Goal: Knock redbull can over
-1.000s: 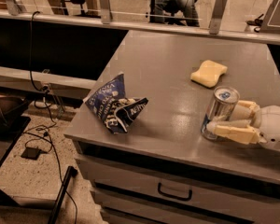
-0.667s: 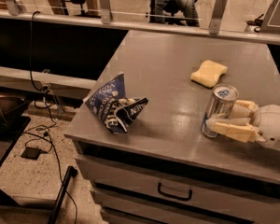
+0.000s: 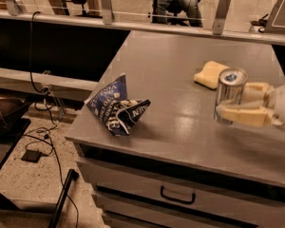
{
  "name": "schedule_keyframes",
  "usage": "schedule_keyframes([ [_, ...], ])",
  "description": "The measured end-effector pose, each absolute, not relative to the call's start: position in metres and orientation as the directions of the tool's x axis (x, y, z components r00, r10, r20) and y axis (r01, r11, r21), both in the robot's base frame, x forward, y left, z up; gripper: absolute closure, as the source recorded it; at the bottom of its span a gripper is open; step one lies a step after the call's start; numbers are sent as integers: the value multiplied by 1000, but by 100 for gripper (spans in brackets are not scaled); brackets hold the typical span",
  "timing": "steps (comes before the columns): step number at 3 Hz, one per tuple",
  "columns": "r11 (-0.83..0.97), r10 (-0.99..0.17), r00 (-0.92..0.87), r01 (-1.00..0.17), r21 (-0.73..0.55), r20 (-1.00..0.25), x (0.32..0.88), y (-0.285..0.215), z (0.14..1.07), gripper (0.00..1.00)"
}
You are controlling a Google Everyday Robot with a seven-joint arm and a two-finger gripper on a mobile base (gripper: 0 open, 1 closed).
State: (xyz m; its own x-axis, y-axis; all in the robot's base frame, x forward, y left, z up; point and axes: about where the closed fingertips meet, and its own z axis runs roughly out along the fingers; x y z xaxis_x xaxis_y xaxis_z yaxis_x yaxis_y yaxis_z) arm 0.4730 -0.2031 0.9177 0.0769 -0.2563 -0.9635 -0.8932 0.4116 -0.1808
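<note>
The redbull can (image 3: pixel 229 95) is held upright above the right part of the grey table (image 3: pixel 171 65), its top showing blue. My gripper (image 3: pixel 235 103) reaches in from the right edge, fingers (image 3: pixel 244 116) closed, one in front of the can and one behind. The yellow sponge (image 3: pixel 209 74) lies just behind. The crumpled snack bag (image 3: pixel 116 109) sits well apart near the left front edge, with bare surface between. The drawer (image 3: pixel 180 194) below is closed. Cables (image 3: pixel 42 141) lie on the speckled floor
</note>
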Motion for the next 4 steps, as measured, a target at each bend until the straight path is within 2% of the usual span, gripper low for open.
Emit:
schedule_keyframes([
  [1,377,-465,82,-883,-281,-881,483,-213,947,100],
  [2,316,-648,51,-890,-329,-760,489,-224,951,100],
  [3,210,-819,-11,-936,-283,-574,488,-240,934,100],
  [4,150,-907,-53,-968,-202,-418,476,-258,914,100],
])
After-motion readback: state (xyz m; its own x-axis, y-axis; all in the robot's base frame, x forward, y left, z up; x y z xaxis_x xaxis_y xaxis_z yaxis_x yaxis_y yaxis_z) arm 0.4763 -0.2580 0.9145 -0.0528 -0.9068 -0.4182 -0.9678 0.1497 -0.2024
